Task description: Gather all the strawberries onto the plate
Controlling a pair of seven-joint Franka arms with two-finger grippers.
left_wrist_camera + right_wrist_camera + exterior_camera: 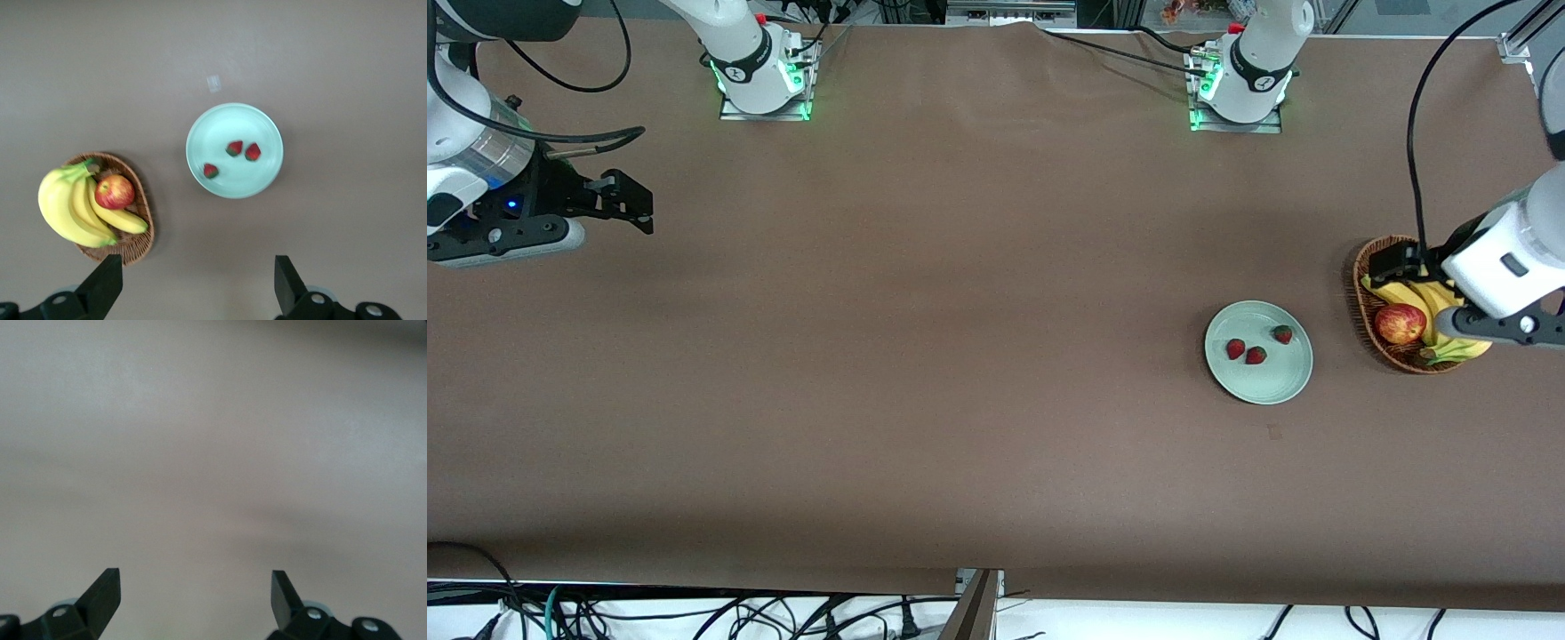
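Observation:
Three small red strawberries (1235, 348) (1256, 356) (1282, 334) lie on the pale mint-green plate (1263, 384), toward the left arm's end of the table. The left wrist view shows the same plate (233, 123) with the strawberries (234, 148) on it. My left gripper (1384, 264) hangs over the wicker basket, open and empty, as its wrist view confirms for the left gripper (198, 273). My right gripper (637, 204) waits open and empty over bare table at the right arm's end. Its own view shows the right gripper (195, 585) above plain brown cloth.
A brown wicker basket (1362, 284) with bananas (1400, 292) and a red-yellow apple (1400, 324) stands beside the plate, closer to the left arm's end. The brown cloth covers the whole table (925, 356). Cables hang along the table edge nearest the front camera.

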